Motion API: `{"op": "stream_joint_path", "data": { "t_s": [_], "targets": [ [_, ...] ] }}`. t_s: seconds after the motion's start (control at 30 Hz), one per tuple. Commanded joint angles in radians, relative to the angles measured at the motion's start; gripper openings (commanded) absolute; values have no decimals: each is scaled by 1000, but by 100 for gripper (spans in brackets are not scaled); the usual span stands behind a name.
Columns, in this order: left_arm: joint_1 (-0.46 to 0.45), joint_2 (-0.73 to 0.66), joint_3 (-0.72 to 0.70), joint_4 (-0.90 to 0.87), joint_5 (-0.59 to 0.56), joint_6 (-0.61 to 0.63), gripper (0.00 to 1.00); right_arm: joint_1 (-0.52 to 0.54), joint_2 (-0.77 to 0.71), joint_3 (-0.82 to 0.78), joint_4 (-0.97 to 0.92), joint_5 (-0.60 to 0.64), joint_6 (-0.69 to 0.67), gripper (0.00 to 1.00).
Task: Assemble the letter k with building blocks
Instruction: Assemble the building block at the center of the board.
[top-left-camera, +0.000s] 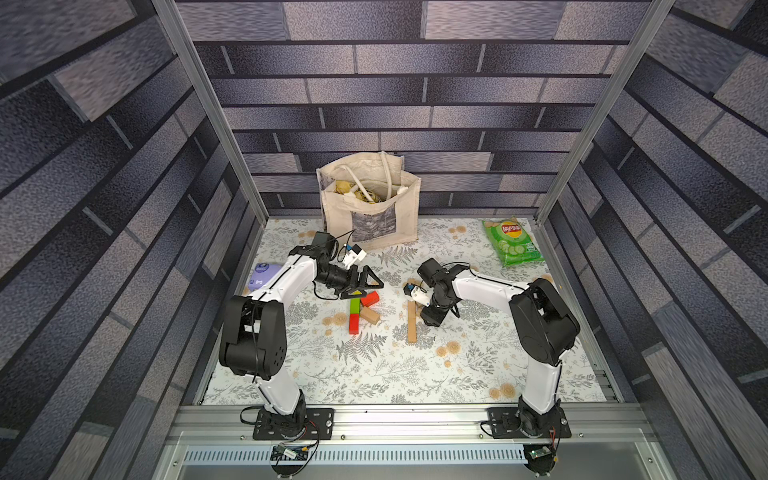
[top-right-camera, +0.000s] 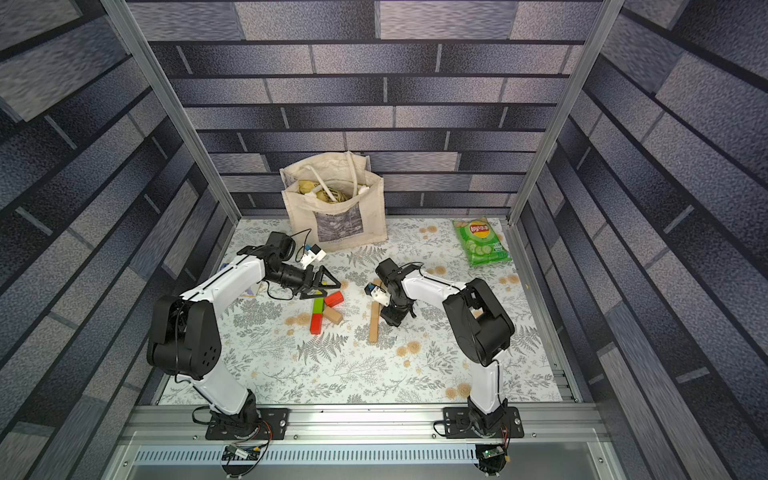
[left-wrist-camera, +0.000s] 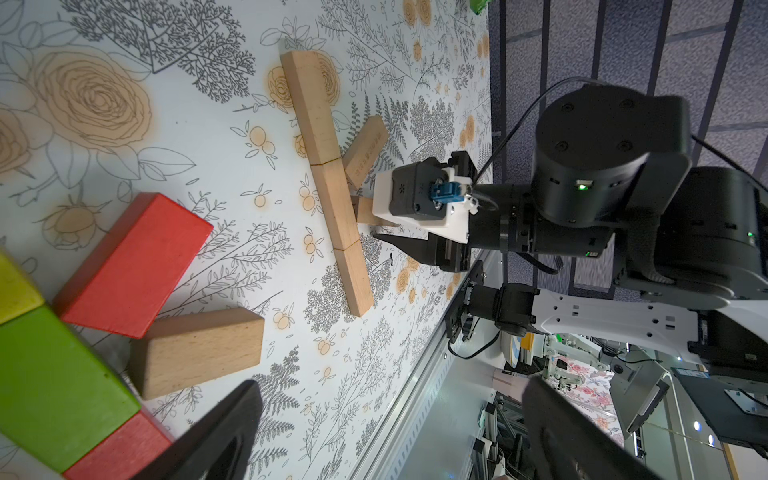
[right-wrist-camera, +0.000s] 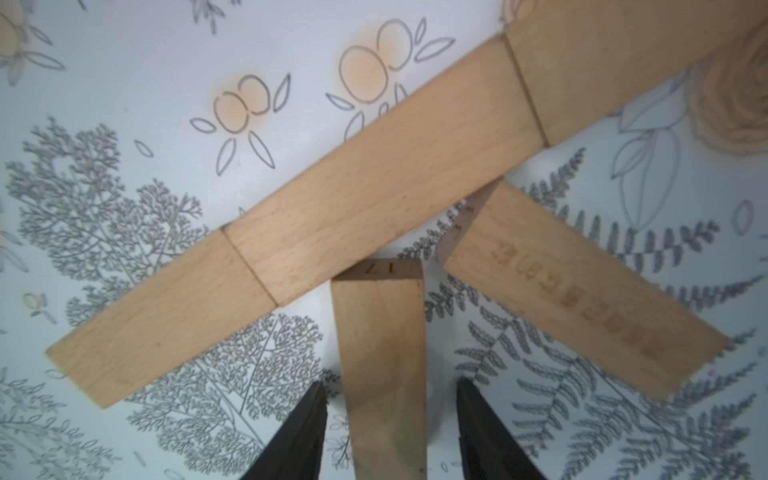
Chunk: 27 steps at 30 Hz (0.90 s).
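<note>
The left tool is held wide open and empty above the coloured K. Near it on the surface, the tan K is laid out. Its last block is straddled by the right tool, parted with a gap on either side and nothing gripped. A straight lift is advised, so the block is not dragged off the stem.

Two block figures lie side by side on the table, the left figure well apart from the right figure. Two slanted blocks meet the right figure's stem near its middle (on its right side). A bag stands behind both figures, a chip packet lies at the back right, and a tissue pack lies by the left edge.
</note>
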<state>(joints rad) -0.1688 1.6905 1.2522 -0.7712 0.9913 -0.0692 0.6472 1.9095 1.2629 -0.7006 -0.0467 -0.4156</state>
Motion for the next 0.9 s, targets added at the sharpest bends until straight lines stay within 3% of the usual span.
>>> {"op": "stream_joint_path", "data": {
  "t_s": [0.0,0.87],
  "targets": [
    [-1,5,29,-19,10,34,100,-6,29,25,6,-1,19,55],
    [-4,17,30,-21,9,34,100,-5,83,53,12,0,40,58]
  ]
}}
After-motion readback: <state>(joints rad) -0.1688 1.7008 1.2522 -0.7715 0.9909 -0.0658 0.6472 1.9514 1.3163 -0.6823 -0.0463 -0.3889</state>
